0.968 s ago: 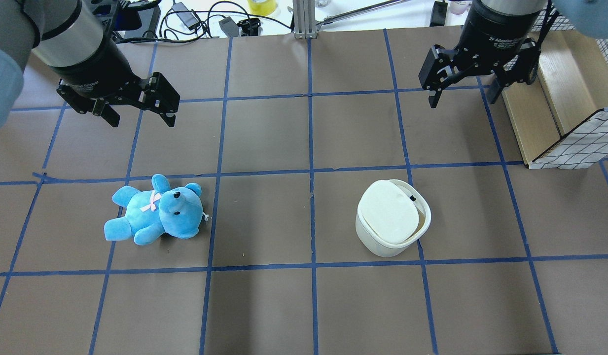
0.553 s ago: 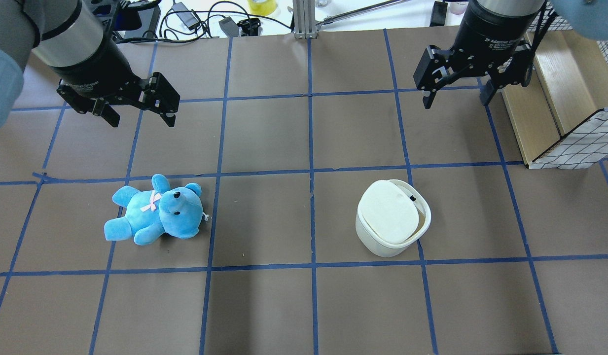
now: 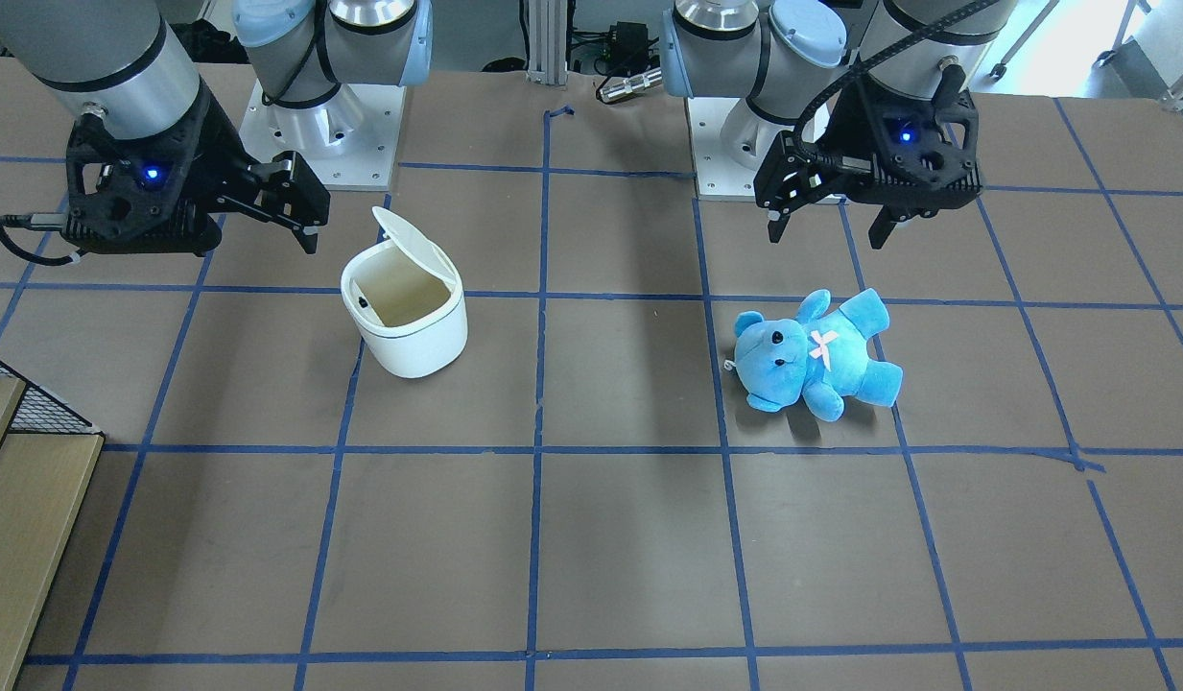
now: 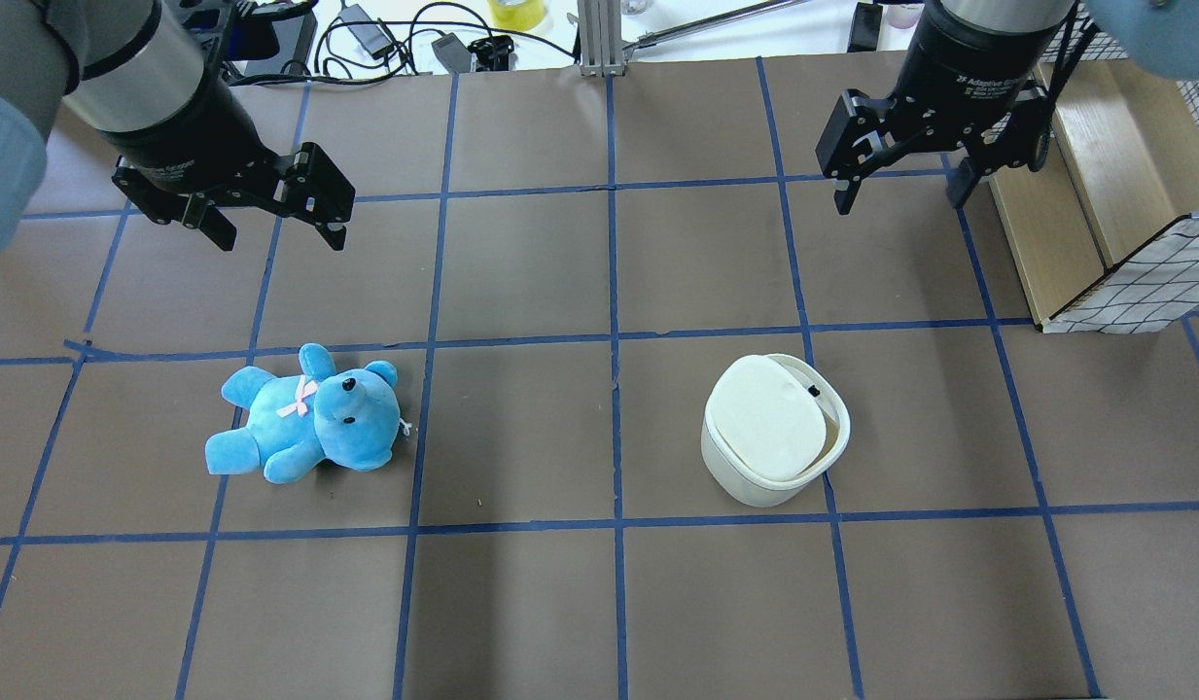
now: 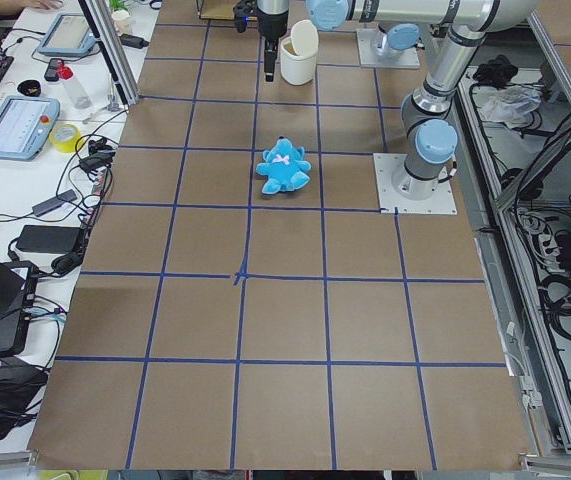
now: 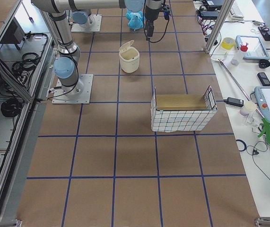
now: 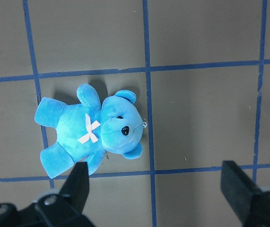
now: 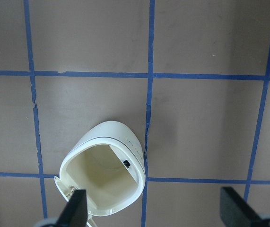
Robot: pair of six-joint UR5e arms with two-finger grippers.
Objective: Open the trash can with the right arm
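The white trash can (image 4: 755, 476) stands right of the table's middle. Its flip lid (image 3: 414, 235) is raised and the beige inside (image 8: 104, 177) shows. The trash can also shows in the front view (image 3: 414, 336). My right gripper (image 4: 899, 197) hangs open and empty well above the table, beyond the can and apart from it. My left gripper (image 4: 280, 233) is open and empty above the table's left part. It is beyond the blue teddy bear (image 4: 307, 428), which lies on its back.
A wire-and-wood basket (image 4: 1095, 194) stands at the table's right edge, close beside the right gripper. Cables and small items lie past the far edge (image 4: 385, 39). Blue tape lines grid the brown table (image 4: 609, 603).
My right gripper has shifted slightly left. The trash can, its raised lid, the teddy and the left gripper have not moved.
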